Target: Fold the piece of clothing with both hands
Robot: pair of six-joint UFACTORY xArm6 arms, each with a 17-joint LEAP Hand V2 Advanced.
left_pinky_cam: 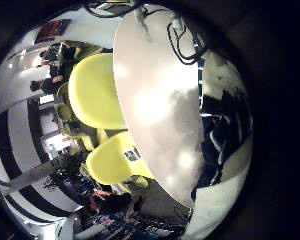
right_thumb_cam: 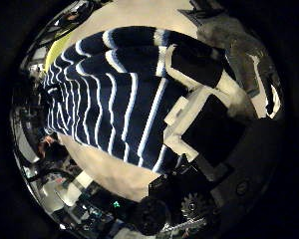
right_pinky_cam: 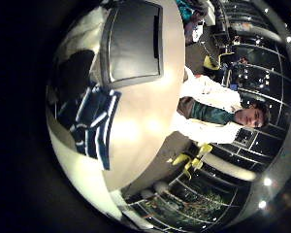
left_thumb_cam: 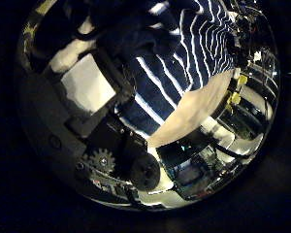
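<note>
The striped garment [right_thumb_cam: 115, 95], dark with pale stripes, lies spread on the table, close under both palms.

The right hand [right_thumb_cam: 204, 105] shows in its own thumb side view — chunky black and white fingers [right_thumb_cam: 194, 68] reach out from the edge and lie bent over the striped cloth, pressing down on it. A round black gear part of the same hand sits at the rim below. The left hand [left_thumb_cam: 92, 92] shows in its thumb side view too — a white block and black parts reach in, and its fingers sit at the edge of the cloth. I cannot tell if they grip it. The two little finger side views show no part of either hand
</note>
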